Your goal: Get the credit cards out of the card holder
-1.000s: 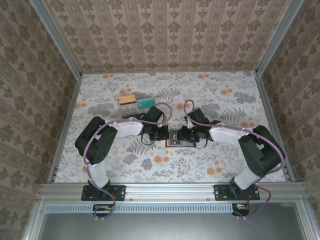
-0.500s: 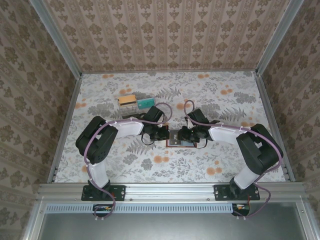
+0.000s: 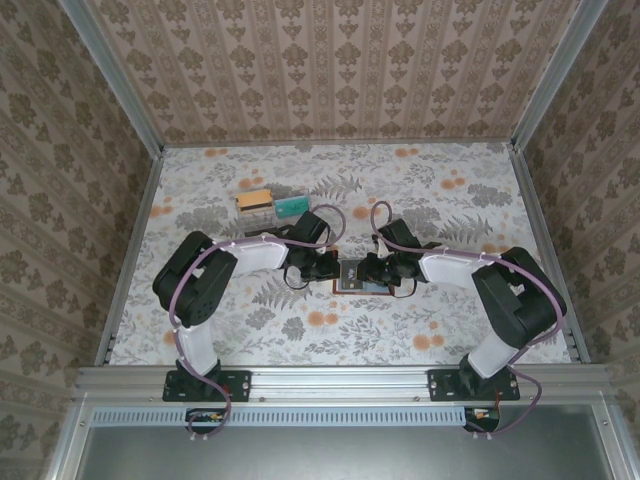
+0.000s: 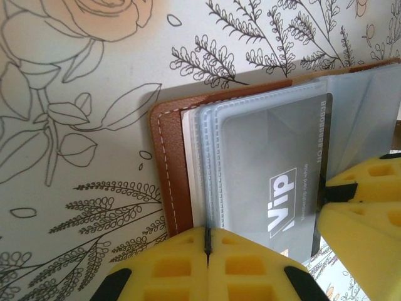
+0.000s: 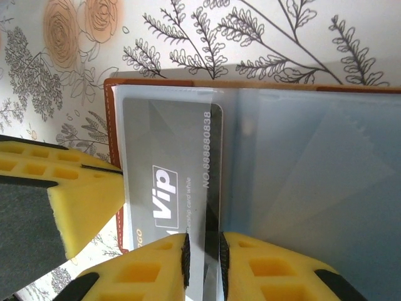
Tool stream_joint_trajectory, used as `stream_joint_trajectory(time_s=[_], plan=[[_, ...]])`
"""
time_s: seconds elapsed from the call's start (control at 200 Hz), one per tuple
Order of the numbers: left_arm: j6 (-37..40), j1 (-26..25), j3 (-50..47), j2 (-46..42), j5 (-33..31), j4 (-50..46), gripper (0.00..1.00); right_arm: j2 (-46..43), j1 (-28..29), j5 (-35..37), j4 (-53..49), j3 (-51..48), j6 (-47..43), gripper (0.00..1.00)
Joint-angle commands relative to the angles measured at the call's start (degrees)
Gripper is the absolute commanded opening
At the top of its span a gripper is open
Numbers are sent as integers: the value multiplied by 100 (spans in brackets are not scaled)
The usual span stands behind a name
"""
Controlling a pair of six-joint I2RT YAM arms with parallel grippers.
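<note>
Left wrist view puts our left gripper at the near edge of the holder. Its yellow pads are pressed flat together, and the rim of a clear sleeve runs into the seam between them, so we read it as clamped on the holder. The brown leather cover lies just ahead and to the left of these pads, opened flat on the flowered table. The sleeves fan out ahead and to the right. A grey Vip card sits in the sleeve just right of the pads.

From the right wrist we see our right gripper with its jaws drawn narrow. The Vip card's edge stands in the slim gap between them, but this gripper is not yet holding the card. The rest of the card reaches ahead and left of the pads, under clear plastic, and empty sleeves spread to the right.

From the top external view, both grippers meet over the holder, one at each side. An orange card and a green card lie side by side on the table beyond the left gripper, well apart from the holder.
</note>
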Motion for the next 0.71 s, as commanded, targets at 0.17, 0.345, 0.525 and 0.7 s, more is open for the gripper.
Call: stream_joint_trajectory(time_s=[0.17,0.345,0.525,0.7], plan=[[87,-48,28,161,-12,-279,0,55,-46,-147,117,-71,99,14],[91,-52,20,143,-34,-309,0,-102,-86,-45,-10,-167,53,2],[79,-33,-26,117,-105,-363,0,-395,-331,15,-176,-374,-52,0],[75,-20,-56,89,-120,-361,0,-505,-454,-60,-230,-493,-144,0]])
